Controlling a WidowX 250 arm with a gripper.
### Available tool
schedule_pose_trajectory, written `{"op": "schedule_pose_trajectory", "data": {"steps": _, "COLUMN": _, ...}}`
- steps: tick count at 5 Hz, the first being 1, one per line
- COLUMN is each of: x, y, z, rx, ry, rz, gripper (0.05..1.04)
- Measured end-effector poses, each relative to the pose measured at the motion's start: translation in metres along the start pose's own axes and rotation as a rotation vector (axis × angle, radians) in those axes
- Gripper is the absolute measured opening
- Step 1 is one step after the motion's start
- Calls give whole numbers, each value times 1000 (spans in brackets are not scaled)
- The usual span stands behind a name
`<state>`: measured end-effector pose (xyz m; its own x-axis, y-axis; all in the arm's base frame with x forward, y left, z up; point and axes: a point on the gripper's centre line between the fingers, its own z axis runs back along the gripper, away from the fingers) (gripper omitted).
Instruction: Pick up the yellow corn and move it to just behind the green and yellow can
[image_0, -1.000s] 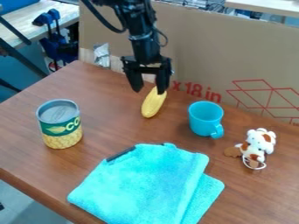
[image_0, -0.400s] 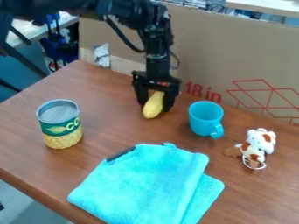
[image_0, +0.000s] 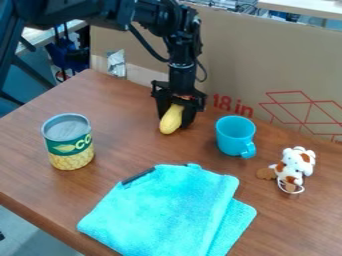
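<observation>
Tabletop view — slanting down, frontal

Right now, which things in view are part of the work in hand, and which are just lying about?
In the work:
- gripper
- yellow corn-like piece, between its fingers

Lying about:
- can, upright
- turquoise mug, upright
- folded turquoise cloth
- brown-and-white plush toy, beyond the cloth
</observation>
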<state>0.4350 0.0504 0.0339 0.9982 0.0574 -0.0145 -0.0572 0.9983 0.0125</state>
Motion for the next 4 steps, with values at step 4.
{"op": "schedule_pose_trajectory", "data": {"steps": 4, "x": -43, "y": 70, "z": 92, "rx": -81, "ry": -85, "rz": 4, "gripper": 697}}
